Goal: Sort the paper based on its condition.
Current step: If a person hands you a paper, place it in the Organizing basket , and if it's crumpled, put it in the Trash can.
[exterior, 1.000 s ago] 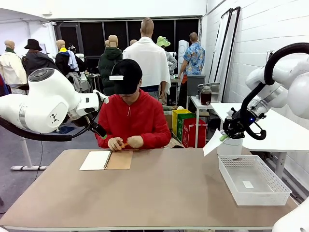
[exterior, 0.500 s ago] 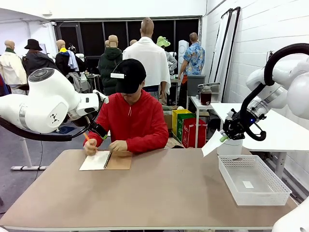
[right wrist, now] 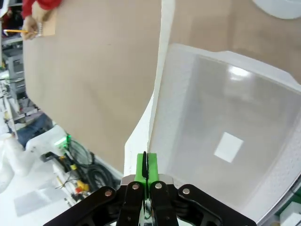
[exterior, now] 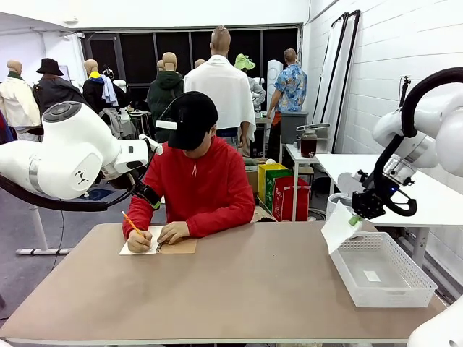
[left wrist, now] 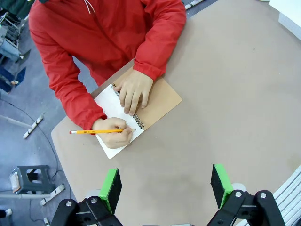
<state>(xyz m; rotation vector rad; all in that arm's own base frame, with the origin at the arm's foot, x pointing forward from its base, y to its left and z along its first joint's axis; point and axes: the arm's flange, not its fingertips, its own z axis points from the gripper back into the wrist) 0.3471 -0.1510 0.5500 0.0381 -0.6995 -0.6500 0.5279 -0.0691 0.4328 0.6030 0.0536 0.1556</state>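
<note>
A tan table [exterior: 239, 289] carries an open spiral notebook [exterior: 184, 247] with a brown cover at its far edge, toward the left corner, and a white mesh basket [exterior: 394, 296] along its right edge, well apart from the notebook.

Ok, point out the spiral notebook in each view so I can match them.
Front view: notebook lies left of centre, a little below mid-height.
Left wrist view: notebook sits open just left of centre, upper half.
Right wrist view: notebook is tiny in the top-left corner.
Shared landmark: the orange pencil held over its white page.
</note>
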